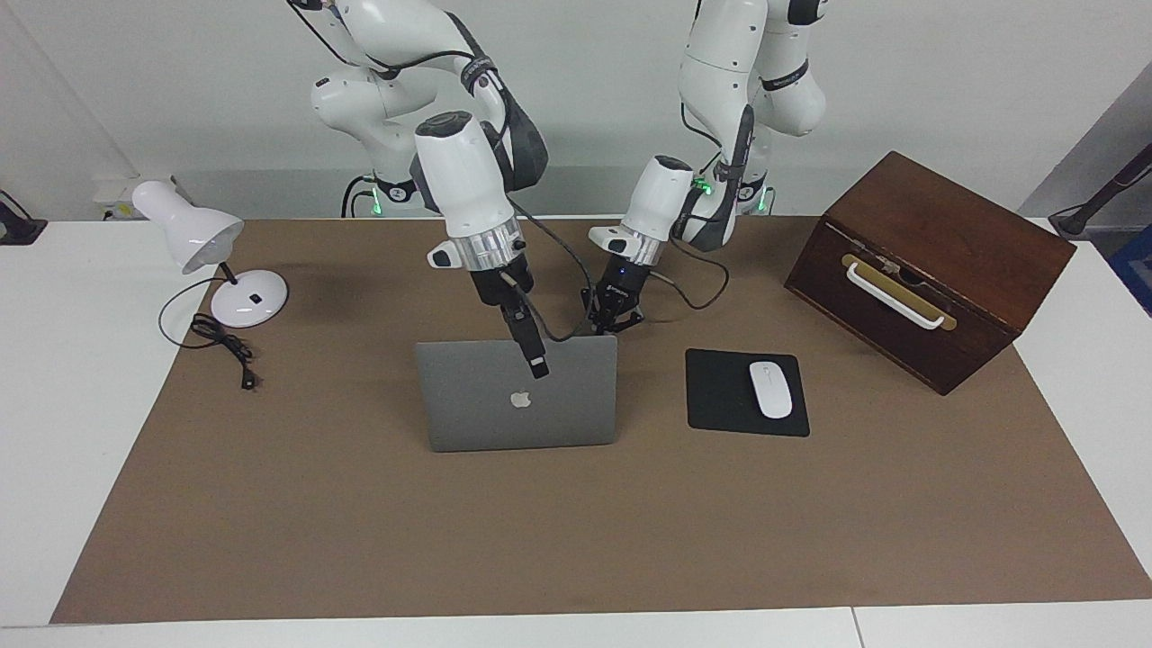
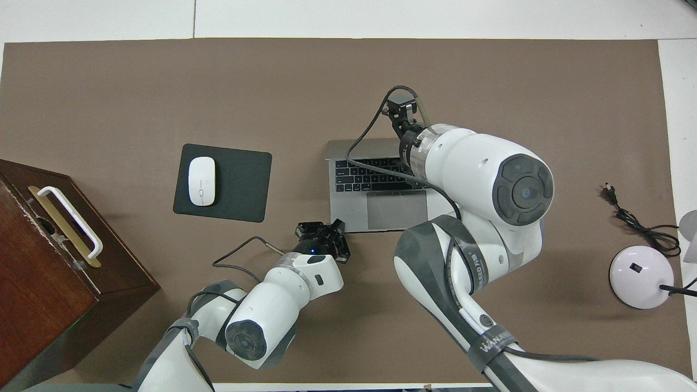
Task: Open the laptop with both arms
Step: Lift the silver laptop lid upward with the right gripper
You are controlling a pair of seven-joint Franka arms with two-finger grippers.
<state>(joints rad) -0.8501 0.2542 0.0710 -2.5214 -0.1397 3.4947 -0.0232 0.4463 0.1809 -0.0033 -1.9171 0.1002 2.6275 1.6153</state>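
Observation:
The silver-grey laptop stands open on the brown mat, its lid nearly upright with the apple logo on its outer face. The keyboard and trackpad show in the overhead view. My right gripper is at the middle of the lid's top edge, wide open, with a finger down the outer face. My left gripper is shut, low at the base's corner nearer to the robots, toward the left arm's end of the table. Whether it presses on that corner is unclear.
A black mouse pad with a white mouse lies beside the laptop toward the left arm's end. A brown wooden box with a white handle stands past it. A white desk lamp and its cable occupy the right arm's end.

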